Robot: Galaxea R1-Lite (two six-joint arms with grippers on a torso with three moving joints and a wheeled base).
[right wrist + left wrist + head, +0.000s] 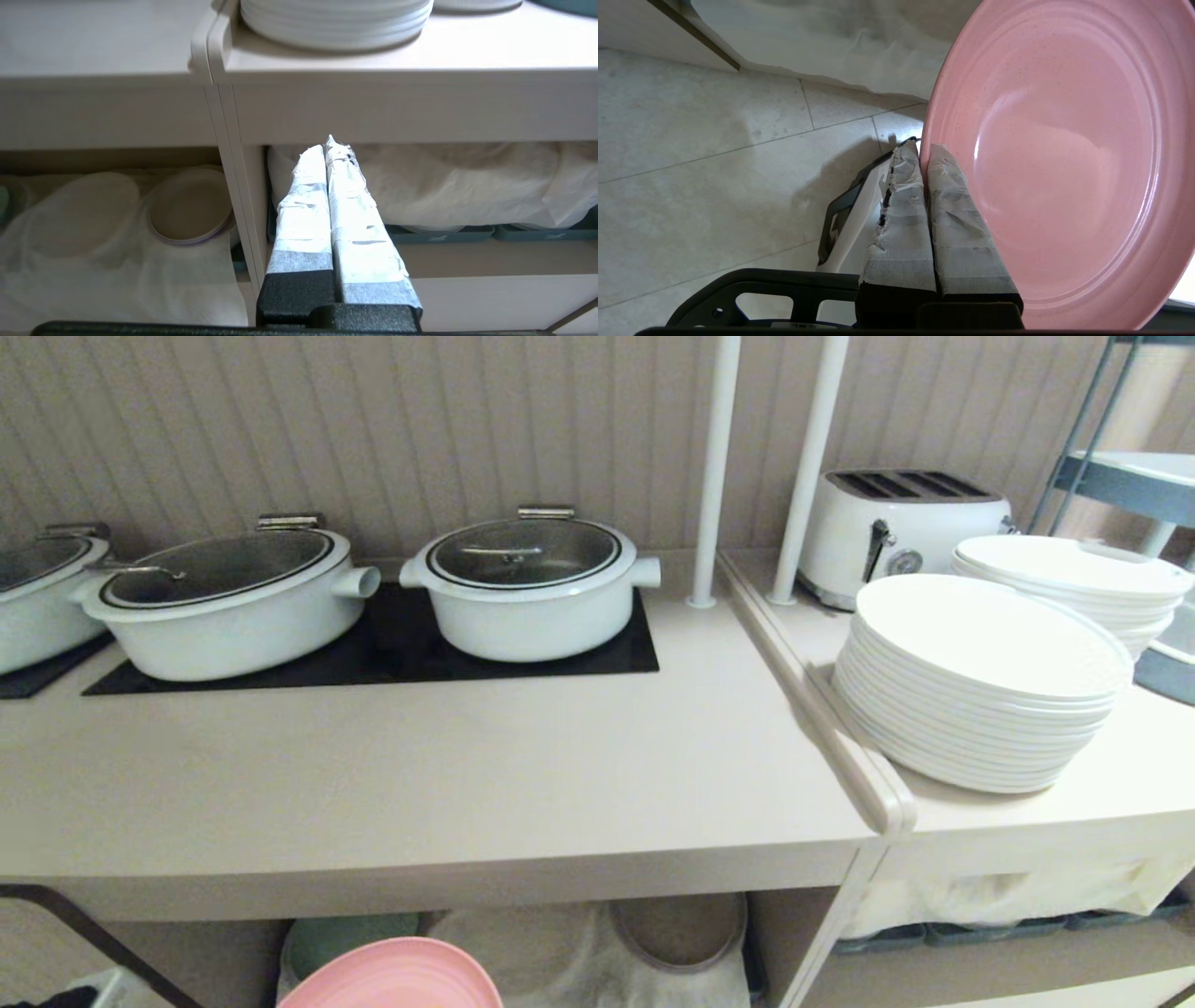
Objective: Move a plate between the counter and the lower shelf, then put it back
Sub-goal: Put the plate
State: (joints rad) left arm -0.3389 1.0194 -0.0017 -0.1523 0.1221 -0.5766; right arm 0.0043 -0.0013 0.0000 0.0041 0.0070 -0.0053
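Now left gripper [923, 154] pinching plate [1064, 163] rim, below counter [420, 775] edge

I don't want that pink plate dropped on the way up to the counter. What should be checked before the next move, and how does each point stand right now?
1. Left hand shut on the plate rim: ok.
2. Plate out of the lower shelf, in front of its opening: ok.
3. Bare landing spot on the counter in front of the pots: ok.
4. Plate above the counter's front edge: not ok, it sits lower.
5. Right hand shut and holding nothing, off by the neighbouring shelf unit: ok.
6. Firmness of the rim grip: cannot tell.
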